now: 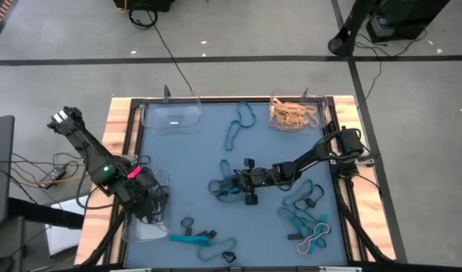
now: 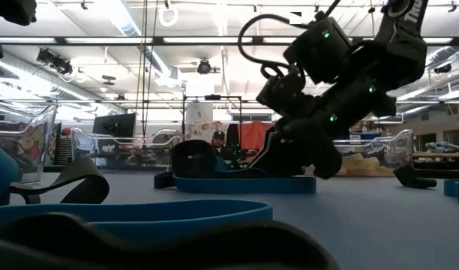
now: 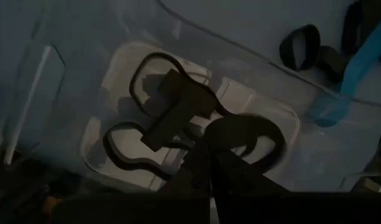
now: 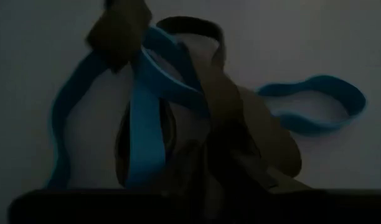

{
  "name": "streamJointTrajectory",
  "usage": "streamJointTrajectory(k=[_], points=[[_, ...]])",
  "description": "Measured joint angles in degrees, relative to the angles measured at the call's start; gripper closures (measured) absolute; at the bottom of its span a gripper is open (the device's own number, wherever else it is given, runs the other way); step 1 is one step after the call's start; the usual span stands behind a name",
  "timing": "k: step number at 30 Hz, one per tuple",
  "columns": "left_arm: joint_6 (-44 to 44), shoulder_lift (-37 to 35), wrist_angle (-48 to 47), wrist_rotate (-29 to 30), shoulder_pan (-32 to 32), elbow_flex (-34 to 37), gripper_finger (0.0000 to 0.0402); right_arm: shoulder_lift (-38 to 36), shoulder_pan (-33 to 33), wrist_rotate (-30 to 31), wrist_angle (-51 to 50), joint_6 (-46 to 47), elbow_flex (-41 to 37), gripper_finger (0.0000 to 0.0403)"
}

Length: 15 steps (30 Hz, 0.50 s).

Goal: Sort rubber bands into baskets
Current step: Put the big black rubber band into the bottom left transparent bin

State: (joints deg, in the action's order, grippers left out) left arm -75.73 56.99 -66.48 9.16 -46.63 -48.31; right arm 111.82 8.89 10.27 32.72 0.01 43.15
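Three clear baskets (image 1: 170,117) are counted, and two arms. Tan rubber bands (image 1: 294,115) are heaped in one basket (not countable); several teal bands (image 1: 241,125) and black bands (image 1: 187,223) lie loose.

the right gripper (image 1: 229,187) fingertips are hidden among a tangle of blue and black rubber bands (image 4: 159,118); whether they clamp a band cannot be told. the left gripper (image 3: 209,180) fingers are dark and cut off by the picture's edge. a near blue band (image 2: 124,214) in the low view is blurred and cropped. a person (image 2: 218,139) beyond the table is too small to tell.
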Motion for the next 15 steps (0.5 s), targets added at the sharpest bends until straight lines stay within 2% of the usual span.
streamJointTrajectory(k=[6, 15], points=[[-0.01, 0.02, -0.33, 0.52, 0.0, 0.02, 0.0396, -0.09, -0.13, 0.28, 0.43, 1.7, 0.11, 0.0387], [0.42, 0.0, 6.04, 3.64, -0.26, 0.02, 0.0396, -6.15, 3.22, 5.13, 0.93, 2.58, 0.1, 0.0394]])
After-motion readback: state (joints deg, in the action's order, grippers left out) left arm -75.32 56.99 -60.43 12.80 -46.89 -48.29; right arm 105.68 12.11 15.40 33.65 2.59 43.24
